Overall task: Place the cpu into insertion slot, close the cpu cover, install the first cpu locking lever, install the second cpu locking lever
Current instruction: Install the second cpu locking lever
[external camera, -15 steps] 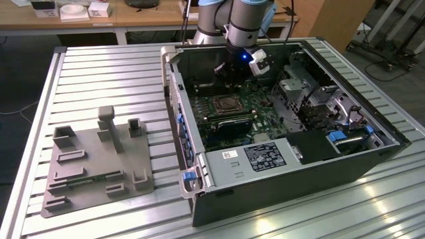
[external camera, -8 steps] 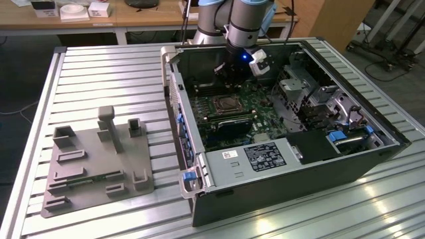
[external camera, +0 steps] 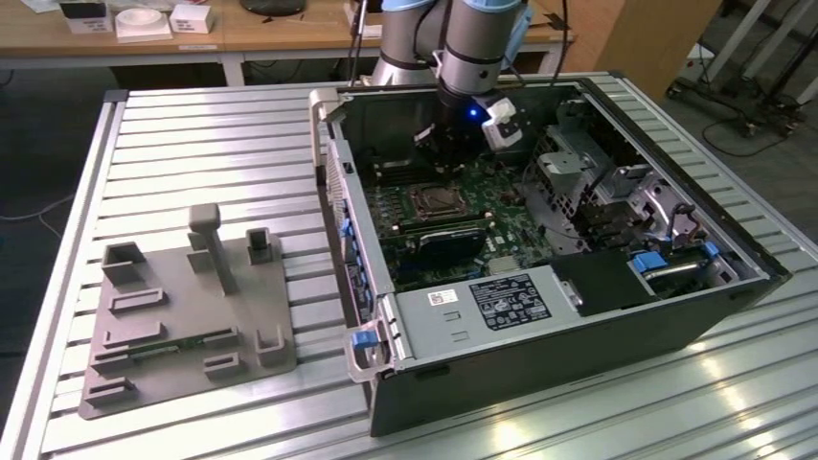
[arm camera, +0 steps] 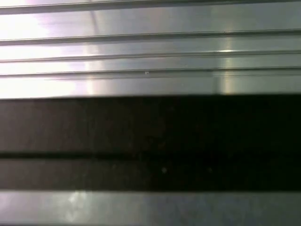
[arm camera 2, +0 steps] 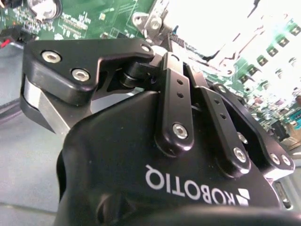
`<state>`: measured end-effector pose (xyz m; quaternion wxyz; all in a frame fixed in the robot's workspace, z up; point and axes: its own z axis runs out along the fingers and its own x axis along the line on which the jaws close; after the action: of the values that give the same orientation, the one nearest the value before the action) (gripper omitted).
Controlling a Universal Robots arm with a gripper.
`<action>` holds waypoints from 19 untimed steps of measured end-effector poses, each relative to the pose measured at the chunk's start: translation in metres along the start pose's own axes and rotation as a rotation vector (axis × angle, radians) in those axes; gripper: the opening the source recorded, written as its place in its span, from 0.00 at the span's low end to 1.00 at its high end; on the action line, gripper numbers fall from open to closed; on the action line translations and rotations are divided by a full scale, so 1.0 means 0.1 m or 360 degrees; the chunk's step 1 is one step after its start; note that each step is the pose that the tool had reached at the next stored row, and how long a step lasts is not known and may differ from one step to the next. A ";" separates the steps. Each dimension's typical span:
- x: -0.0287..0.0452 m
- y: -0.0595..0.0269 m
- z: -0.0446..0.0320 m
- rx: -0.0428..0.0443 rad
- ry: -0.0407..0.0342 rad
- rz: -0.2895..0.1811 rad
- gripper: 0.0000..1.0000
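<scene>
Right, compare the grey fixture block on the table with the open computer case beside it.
The grey fixture block is low and flat with short posts standing up from it; the computer case is a tall, deep box. The block is plain pale grey; the case is black outside with a green motherboard inside. The arm reaches into the case, while the block stands apart from it. Both rest on the slatted metal table.

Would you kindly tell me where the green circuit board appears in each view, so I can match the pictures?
Exterior view: the green circuit board lies inside the open computer case, which stands on the ribbed metal tabletop.
Second wrist view: the board forms the background.
First wrist view: I see the ribbed tabletop beside a dark band.
Shared landmarks: the tabletop's ribs and the board's green.
</scene>
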<state>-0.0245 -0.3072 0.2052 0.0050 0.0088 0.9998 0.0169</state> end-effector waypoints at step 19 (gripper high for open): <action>-0.086 -0.100 -0.088 0.0007 0.0000 0.0000 0.11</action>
<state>-0.0162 -0.3176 0.2138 0.0050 0.0088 0.9998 0.0146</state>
